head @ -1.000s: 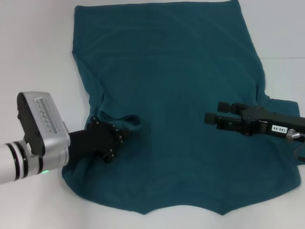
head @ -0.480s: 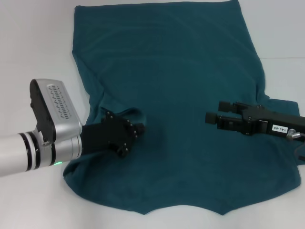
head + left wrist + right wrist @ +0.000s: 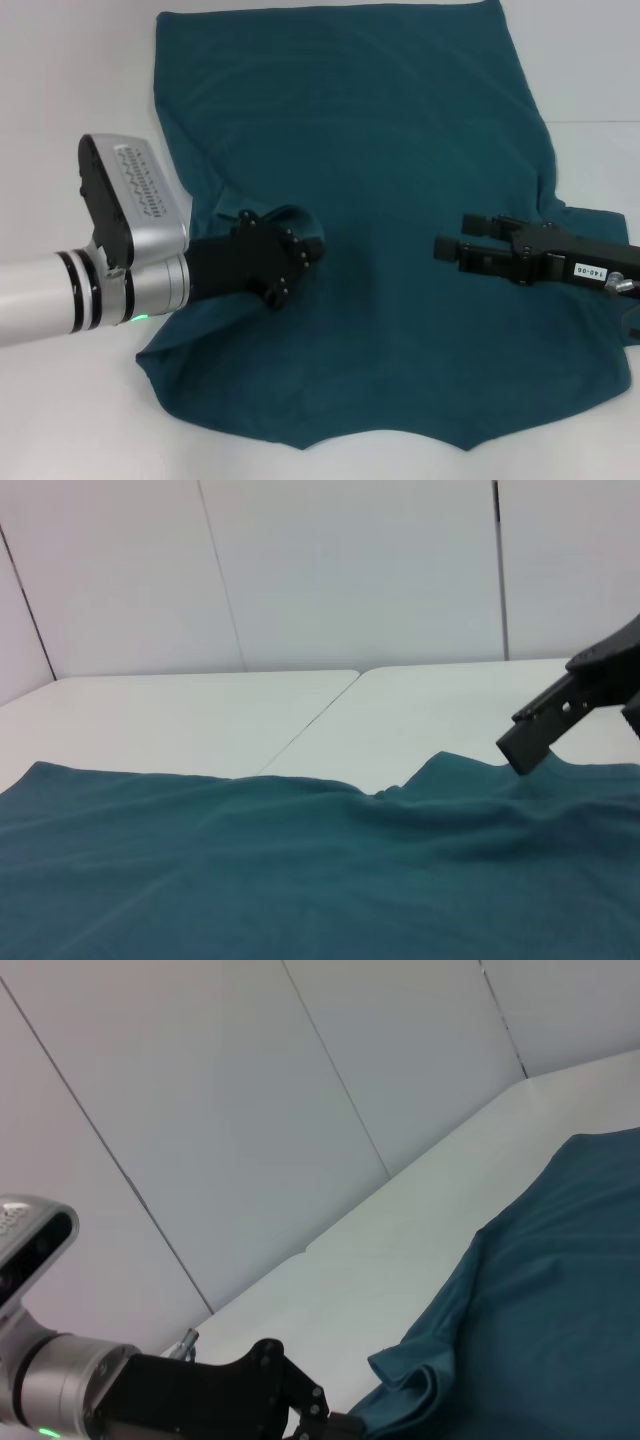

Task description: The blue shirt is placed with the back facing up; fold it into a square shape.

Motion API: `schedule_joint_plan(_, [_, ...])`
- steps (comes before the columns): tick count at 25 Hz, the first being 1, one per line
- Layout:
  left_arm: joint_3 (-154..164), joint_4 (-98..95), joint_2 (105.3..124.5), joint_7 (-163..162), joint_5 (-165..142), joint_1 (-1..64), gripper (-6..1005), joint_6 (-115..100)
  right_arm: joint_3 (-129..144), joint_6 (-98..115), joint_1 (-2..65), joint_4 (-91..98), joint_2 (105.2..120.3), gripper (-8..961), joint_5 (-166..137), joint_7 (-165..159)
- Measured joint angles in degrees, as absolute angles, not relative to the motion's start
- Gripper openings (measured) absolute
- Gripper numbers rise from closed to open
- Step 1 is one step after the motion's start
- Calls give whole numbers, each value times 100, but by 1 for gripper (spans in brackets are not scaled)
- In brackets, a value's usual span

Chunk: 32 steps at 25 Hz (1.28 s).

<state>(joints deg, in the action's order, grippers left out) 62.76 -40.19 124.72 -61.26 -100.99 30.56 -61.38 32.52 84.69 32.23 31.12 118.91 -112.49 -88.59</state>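
The blue shirt (image 3: 380,130) lies spread flat on the white table and is far larger than either gripper. My left gripper (image 3: 300,252) is over the shirt's left side, shut on a lifted fold of its left edge (image 3: 298,222), which curls over the body of the shirt. The right wrist view shows that same pinched fold (image 3: 412,1378) at the left gripper (image 3: 325,1420). My right gripper (image 3: 455,238) hovers open over the shirt's right side with nothing between its fingers. It also shows in the left wrist view as the right gripper (image 3: 528,742) above the shirt (image 3: 300,880).
The white table (image 3: 70,90) extends on both sides of the shirt, with a seam between two tabletops (image 3: 300,730). White wall panels (image 3: 250,1080) stand behind it. The shirt's neckline lies close to the table's front edge.
My left gripper has moved right and slightly away from me, dragging the pinched fold of the shirt's left edge further over its body. The right gripper has stayed put.
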Motion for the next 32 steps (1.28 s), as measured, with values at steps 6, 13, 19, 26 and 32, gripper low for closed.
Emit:
schedule_joint_plan(6, [6535,-4233,12472,-6444,-10083,3090,1,-6048,3252,8481,3173,3112,11882,852,-11249,-8859])
schedule_joint_plan(13, [7075,-4439,12472,-6722,-9905,3111,1,-5876,3252,8479,3119,3111,11873,851,-11249,-8835])
schedule_joint_plan(19, [7540,-4383,12471,-6731,-9770,3137,0,-5596,3243,8472,3103,3111,11873,850,-11250,-8812])
schedule_joint_plan(26, [7747,-4300,12473,-6730,-9637,3078,0,-5509,3243,8466,3102,3112,11865,849,-11250,-8803])
schedule_joint_plan(32, [7218,-4461,12471,-6665,-9042,2848,99,-5565,3243,8463,3102,3112,11865,848,-11250,-8804])
